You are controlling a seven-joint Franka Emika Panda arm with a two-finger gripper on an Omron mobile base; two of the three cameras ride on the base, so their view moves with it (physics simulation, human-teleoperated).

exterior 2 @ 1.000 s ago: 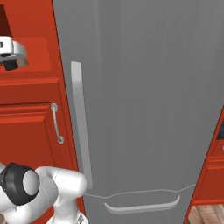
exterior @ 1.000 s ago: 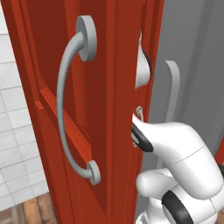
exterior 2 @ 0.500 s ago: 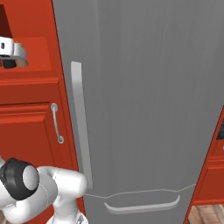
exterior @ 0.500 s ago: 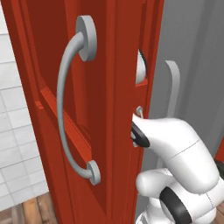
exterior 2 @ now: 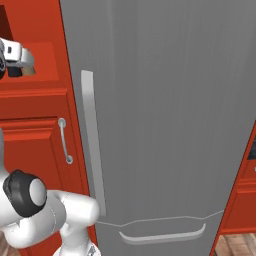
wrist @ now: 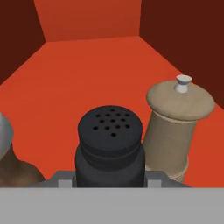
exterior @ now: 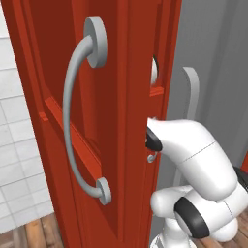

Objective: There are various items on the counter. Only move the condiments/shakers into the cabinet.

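Shakers (wrist: 110, 148): three on cabinet shelf (wrist: 83, 78).

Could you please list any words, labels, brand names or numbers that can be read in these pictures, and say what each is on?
None: no readable text appears in any view.
The dark shaker bears only a pattern of holes on its cap.
The tan mill-shaped shaker is plain wood.
The red cabinet door and the grey refrigerator carry no lettering or badge.
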